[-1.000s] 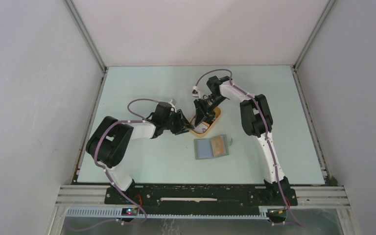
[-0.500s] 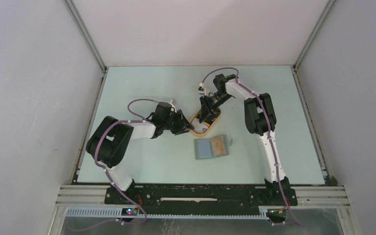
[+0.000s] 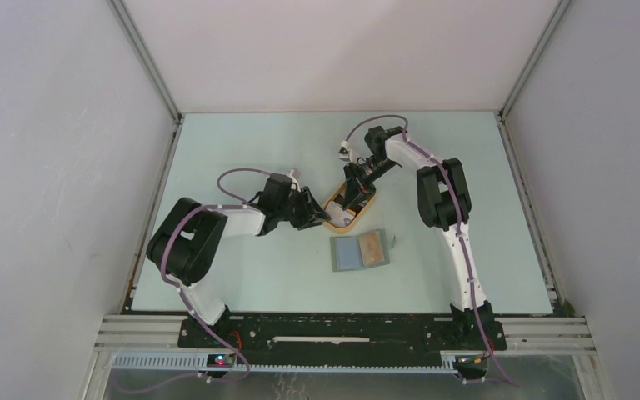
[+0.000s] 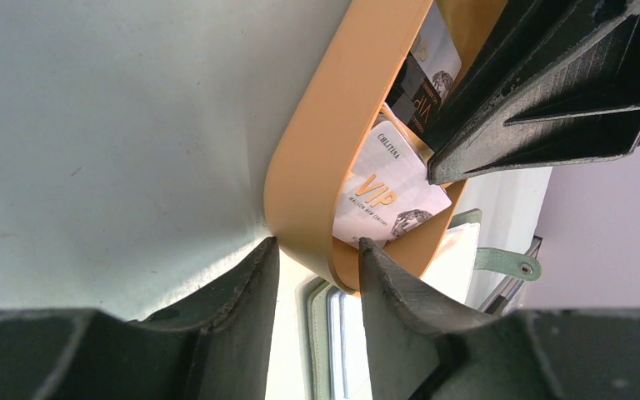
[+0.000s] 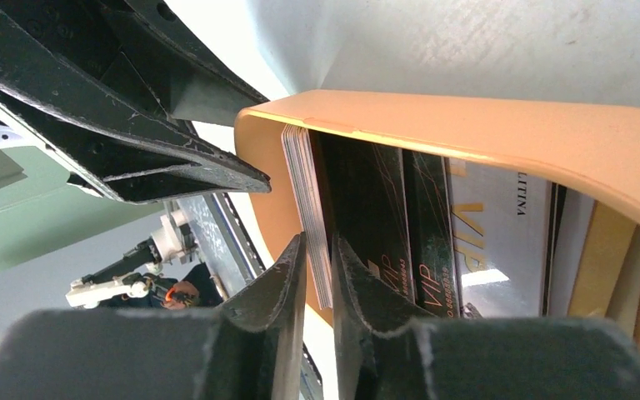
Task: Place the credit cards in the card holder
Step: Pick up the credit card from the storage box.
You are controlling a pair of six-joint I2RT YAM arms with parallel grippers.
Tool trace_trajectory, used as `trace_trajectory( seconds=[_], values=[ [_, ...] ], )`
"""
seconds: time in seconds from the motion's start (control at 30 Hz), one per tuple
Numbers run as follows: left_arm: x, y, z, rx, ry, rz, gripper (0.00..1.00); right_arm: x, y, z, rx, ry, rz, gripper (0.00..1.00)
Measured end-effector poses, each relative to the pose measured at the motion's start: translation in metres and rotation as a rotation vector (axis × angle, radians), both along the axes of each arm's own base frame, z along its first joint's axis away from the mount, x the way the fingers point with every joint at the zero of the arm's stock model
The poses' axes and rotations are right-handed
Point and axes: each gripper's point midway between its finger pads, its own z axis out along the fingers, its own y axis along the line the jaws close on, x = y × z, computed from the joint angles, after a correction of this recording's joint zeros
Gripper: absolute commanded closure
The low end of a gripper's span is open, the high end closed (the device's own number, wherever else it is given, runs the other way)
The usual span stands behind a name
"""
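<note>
— What is changed?
— The right gripper point(image 5: 317, 250) is drawn narrower than a second ago and is now pinched on a few credit cards point(image 5: 304, 183) in the orange tray point(image 5: 467, 125), whose rim is clamped by the left gripper point(image 4: 317, 258). A lift seems to be prepared.
— And around it?
— The card holder point(image 3: 360, 251) is laid open on the pale worktop point(image 3: 242, 150), apart from the right gripper, toward its base. All is enclosed by grey walls point(image 3: 67, 125).

Pale green table point(image 3: 242, 150) is seen, closed in by grey panels at left, right and back. Two things are laid directly on it, near the middle. Orange oval tray point(image 3: 360, 218) is set slantwise, its long axis run from near-left to far-right. Card holder point(image 3: 348, 254) is laid open and flat just in front of the tray, apart from it. Its left half is shown light blue, its right half tan, with the snap tab point(image 3: 394, 242) stuck out on the right side.
</note>
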Motion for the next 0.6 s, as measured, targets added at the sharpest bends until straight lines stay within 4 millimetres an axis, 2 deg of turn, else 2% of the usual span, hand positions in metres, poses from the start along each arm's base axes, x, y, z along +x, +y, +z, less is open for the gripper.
trace_trajectory(
  seconds=[0.2, 0.53, 0.6],
  values=[
    [-0.0001, 0.0000, 0.0000, 0.000, 0.000, 0.000, 0.56, -0.0011, 0.0007, 0.0016, 0.009, 0.006, 0.001, 0.79],
    [-0.0001, 0.0000, 0.0000, 0.000, 0.000, 0.000, 0.56, -0.0010, -0.0003, 0.0034, 0.019, 0.013, -0.002, 0.96],
    [-0.0001, -0.0001, 0.0000, 0.000, 0.000, -0.001, 0.56, -0.0008, -0.0007, 0.0032, 0.018, 0.013, -0.003, 0.97]
  ],
)
